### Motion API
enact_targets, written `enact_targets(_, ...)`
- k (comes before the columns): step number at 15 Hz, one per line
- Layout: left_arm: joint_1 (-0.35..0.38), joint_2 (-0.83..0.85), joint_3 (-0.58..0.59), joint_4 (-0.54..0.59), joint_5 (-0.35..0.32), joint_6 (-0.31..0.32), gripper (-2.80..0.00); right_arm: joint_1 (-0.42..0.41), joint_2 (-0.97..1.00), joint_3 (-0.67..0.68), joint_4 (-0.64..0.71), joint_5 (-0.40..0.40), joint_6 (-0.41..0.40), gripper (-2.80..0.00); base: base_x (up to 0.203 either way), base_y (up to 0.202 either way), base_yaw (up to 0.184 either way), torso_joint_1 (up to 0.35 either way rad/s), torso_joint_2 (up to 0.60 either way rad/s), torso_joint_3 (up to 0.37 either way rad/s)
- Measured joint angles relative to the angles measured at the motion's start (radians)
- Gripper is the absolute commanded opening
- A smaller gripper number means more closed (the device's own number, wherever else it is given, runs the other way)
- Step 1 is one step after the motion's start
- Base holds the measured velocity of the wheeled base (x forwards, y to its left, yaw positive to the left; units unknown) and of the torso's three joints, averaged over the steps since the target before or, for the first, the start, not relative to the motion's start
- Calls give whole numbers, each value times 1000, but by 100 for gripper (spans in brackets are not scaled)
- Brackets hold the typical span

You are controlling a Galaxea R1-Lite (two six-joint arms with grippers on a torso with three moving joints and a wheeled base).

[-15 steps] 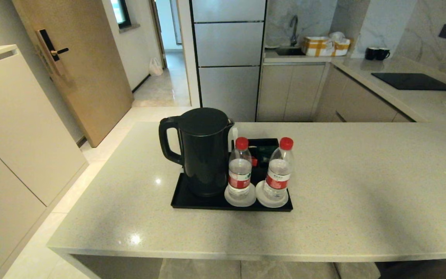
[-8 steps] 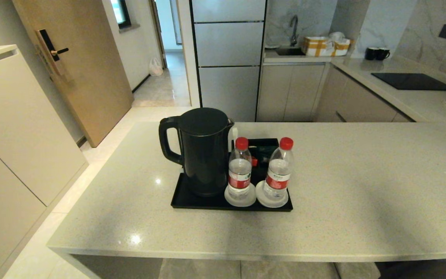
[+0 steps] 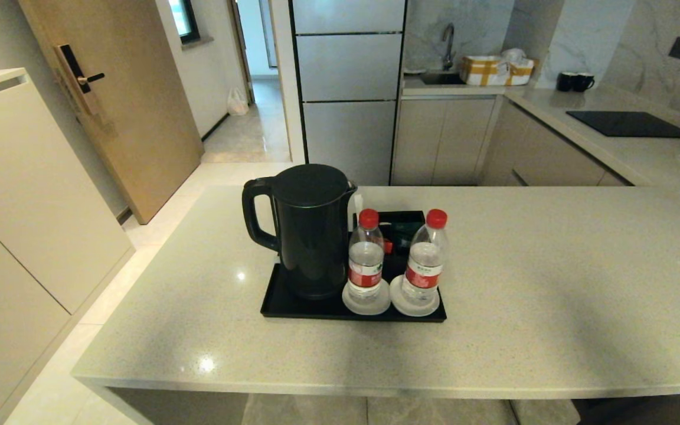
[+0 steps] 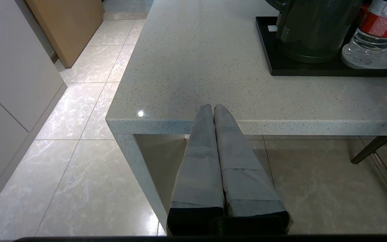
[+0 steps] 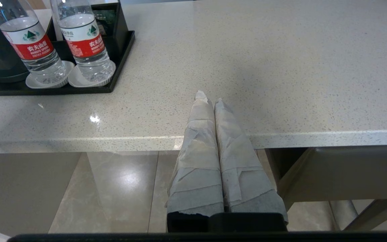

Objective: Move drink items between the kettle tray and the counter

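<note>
Kitchen bench with a tray of drinks, both robot arms parked above its near edge.

A beige speckled bench (image 3: 552, 265) carries a black tray (image 3: 293, 310). On the tray stand a black kettle (image 3: 310, 230) and two water bottles (image 3: 365, 260) (image 3: 425, 260) on white coasters (image 3: 366, 306). Left gripper (image 4: 212, 107) and right gripper (image 5: 208, 98) hang empty, fingers pressed together.

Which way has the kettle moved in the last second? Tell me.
No. The kettle stands on the tray at the same spot, left of the two bottles, its handle at the same place against the counter.
</note>
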Motion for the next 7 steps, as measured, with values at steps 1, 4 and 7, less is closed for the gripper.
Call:
enact_targets(1,0,0,0,0,0,0,-280,0,0,0,0,0,1,-280,0,0,0,0,0,0)
enact_targets(4,0,0,0,0,0,0,-280,0,0,0,0,1,0,-280,0,0,0,0,0,0)
enact_targets(7,0,0,0,0,0,0,-280,0,0,0,0,1,0,-280,0,0,0,0,0,0)
